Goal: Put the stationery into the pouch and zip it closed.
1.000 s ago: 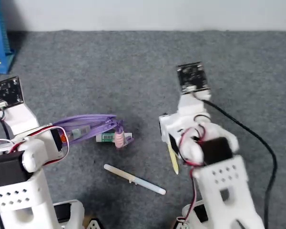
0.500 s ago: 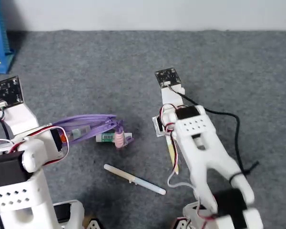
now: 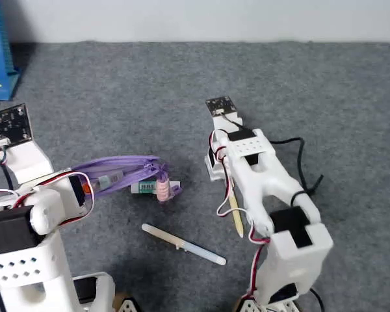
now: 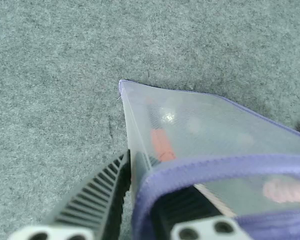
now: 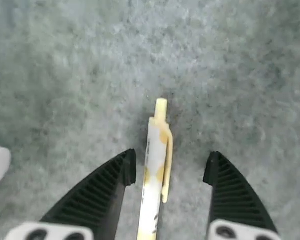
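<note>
Two pens lie loose on the grey carpet [image 3: 117, 84]. The yellow pen [image 5: 155, 165] sits between the right gripper's [image 5: 171, 159] spread-open fingers, and the white pen [image 3: 182, 245] lies near the purple pouch [image 3: 120, 174]. The left gripper [image 4: 137, 175] is pinching the pouch by its edge.

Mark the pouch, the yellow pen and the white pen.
pouch [image 4: 205, 125]: left wrist view, clear side wall.
yellow pen [image 5: 152, 170]: right wrist view, barrel beside the clip.
white pen [image 3: 184, 244]: high view, middle of the barrel.
</note>
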`<state>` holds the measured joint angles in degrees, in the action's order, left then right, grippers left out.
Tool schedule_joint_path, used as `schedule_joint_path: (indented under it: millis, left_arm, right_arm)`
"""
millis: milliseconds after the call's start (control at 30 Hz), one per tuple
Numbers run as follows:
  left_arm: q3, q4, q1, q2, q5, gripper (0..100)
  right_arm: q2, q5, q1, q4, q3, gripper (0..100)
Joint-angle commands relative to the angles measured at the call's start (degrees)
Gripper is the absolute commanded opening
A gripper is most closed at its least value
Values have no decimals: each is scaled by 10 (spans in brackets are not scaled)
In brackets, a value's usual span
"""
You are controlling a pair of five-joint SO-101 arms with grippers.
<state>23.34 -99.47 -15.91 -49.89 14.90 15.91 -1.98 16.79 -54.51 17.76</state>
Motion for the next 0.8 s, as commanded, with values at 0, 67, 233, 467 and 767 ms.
schedule_joint_path:
  millis: [0,67,233,467,767]
  left_arm:
    - [-2,-10,-2,-1,5,12]
    - [-1,-10,-2,-1,5,12]
    - [-1,-10,-2,-1,5,12]
    - [-3,-10,-2,-1,6,12]
    - [-3,-11,2,-1,7,12]
  right_arm:
    - [9,-32,0,2,-33,187]
    - [10,-37,0,-1,-33,84]
    - [-21,-38,0,-51,-36,43]
    - [-167,-38,-5,-167,-33,8]
    - [-443,-38,16,-298,-33,8]
